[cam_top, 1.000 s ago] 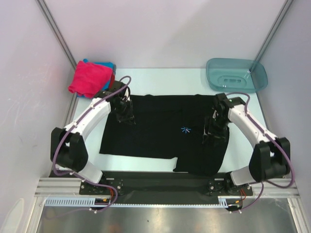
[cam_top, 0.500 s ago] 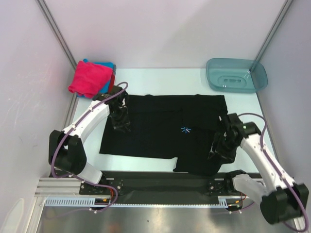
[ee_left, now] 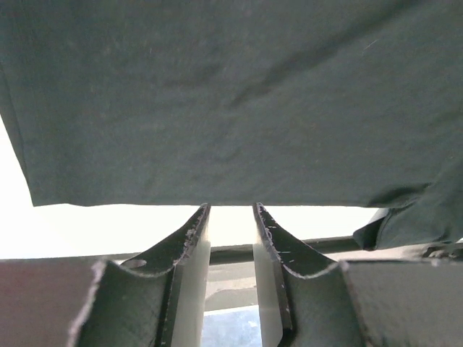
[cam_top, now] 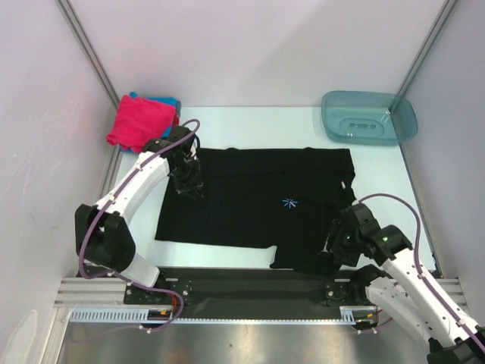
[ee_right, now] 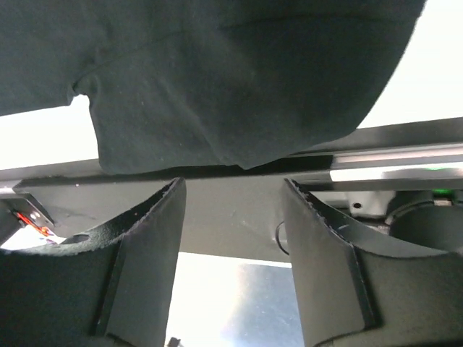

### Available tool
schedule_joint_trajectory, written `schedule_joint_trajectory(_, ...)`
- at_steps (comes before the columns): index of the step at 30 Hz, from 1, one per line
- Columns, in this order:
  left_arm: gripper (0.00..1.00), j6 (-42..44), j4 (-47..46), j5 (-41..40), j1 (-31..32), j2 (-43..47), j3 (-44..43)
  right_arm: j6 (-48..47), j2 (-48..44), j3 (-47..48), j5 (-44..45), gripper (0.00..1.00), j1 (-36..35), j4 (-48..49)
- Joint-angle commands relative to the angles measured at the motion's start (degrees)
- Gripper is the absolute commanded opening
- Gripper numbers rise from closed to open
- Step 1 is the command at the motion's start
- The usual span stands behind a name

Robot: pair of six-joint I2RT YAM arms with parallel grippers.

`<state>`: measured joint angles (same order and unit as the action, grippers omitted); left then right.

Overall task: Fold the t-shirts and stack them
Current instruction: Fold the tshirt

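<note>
You look to be setting up a fold: the black t-shirt (cam_top: 250, 205) lies spread on the surface (cam_top: 258, 125). Your left gripper (cam_top: 187, 182) hovers over its left side and your right gripper (cam_top: 339, 244) by the near-right hem, both parted and empty. Next, pinch those edges.

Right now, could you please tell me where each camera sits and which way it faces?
Top external: fixed above and behind the arms, looking down at the table; both arms show, left gripper and right gripper at the black t-shirt.
Left wrist: on the left arm, looking past its own open fingers at the shirt's hem.
Right wrist: on the right arm, looking past its own open fingers at the shirt's edge by the rail.
Shared: all three views show the black t-shirt.
</note>
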<state>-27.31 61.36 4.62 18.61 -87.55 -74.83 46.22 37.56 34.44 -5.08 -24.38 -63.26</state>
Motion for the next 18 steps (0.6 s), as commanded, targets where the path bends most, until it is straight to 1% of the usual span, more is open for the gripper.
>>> schedule_joint_trajectory(1, 0.34, 3.3, 1.3, -1.3, -0.2, -1.0, -4.4, 6.2, -0.2, -2.3, 3.9, 0.6, -4.1, 6.0)
schedule_joint_trajectory(2, 0.34, 4.7, 1.1, -1.5, -0.2, -1.2, -4.6, 6.2, 0.6, -3.0, 3.2, 0.6, -5.0, 10.4)
schedule_joint_trajectory(3, 0.34, 5.2, 1.1, -1.5, -0.3, -2.0, -4.8, 5.2, 1.6, -3.7, -0.2, 0.6, -5.8, 14.1)
schedule_joint_trajectory(4, 0.33, 6.3, 1.4, -1.3, -0.5, -2.4, -5.6, 4.5, 5.1, -2.7, -0.1, 0.6, -6.0, 16.9)
schedule_joint_trajectory(7, 0.3, 7.8, 1.4, -2.4, -0.6, -2.6, -6.4, 3.1, 14.1, 3.6, 4.6, 0.59, -8.4, 15.8)
schedule_joint_trajectory(8, 0.29, 7.9, 1.5, -3.1, -0.8, -2.5, -6.6, 3.5, 15.2, 4.5, 5.0, 0.59, -9.8, 16.2)
schedule_joint_trajectory(9, 0.29, 7.9, 1.6, -3.8, -0.9, -2.4, -6.9, 4.8, 16.1, 4.8, 9.2, 0.59, -11.7, 16.2)
schedule_joint_trajectory(10, 0.29, 7.7, 1.3, -4.0, -1.1, -1.8, -6.7, 6.6, 16.7, 4.5, 9.9, 0.59, -14.6, 16.6)
schedule_joint_trajectory(11, 0.29, 7.5, 1.0, -3.7, -1.5, -1.7, -6.5, 8.9, 17.1, 3.5, 10.5, 0.59, -16.0, 16.9)
schedule_joint_trajectory(13, 0.29, 7.4, 0.4, -3.2, -1.7, -1.4, -5.4, 10.2, 15.8, 3.4, 14.3, 0.57, -19.7, 15.6)
schedule_joint_trajectory(16, 0.29, 7.3, -0.5, -3.4, -2.1, -0.2, -4.3, 10.4, 13.1, 1.3, 13.8, 0.56, -22.4, 15.7)
schedule_joint_trajectory(18, 0.29, 7.4, -0.7, -3.2, -2.3, 0.2, -3.8, 12.1, 11.8, -0.1, 15.9, 0.56, -24.9, 14.8)
